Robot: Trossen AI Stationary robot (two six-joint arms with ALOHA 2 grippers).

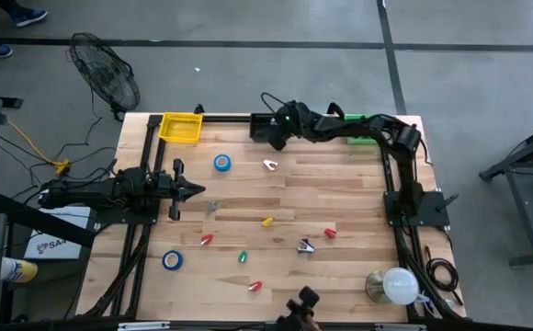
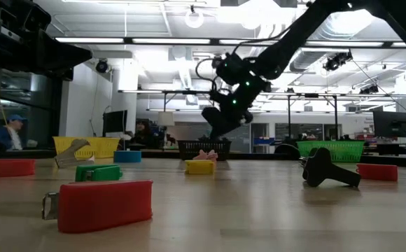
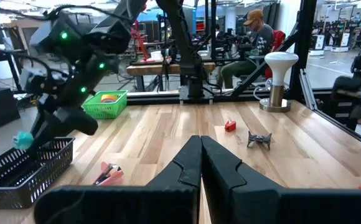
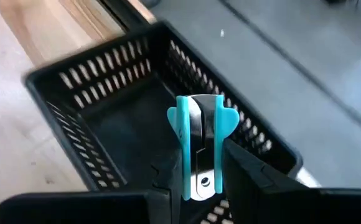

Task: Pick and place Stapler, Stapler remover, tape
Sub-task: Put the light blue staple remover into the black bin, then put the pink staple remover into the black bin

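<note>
Overhead, right pincer (image 4: 199, 168) gripping teal staple remover (image 4: 199, 143), above black basket (image 4: 124, 81)

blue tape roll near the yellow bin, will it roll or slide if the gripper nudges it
The blue tape roll lies flat, open centre up, so it would probably slide on the wooden table rather than roll. It looks small and likely light. Tipped onto its edge, it could roll.

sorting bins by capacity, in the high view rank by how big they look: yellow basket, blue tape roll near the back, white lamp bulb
1. yellow basket
2. white lamp bulb, slightly smaller
3. blue tape roll, clearly smallest
</note>
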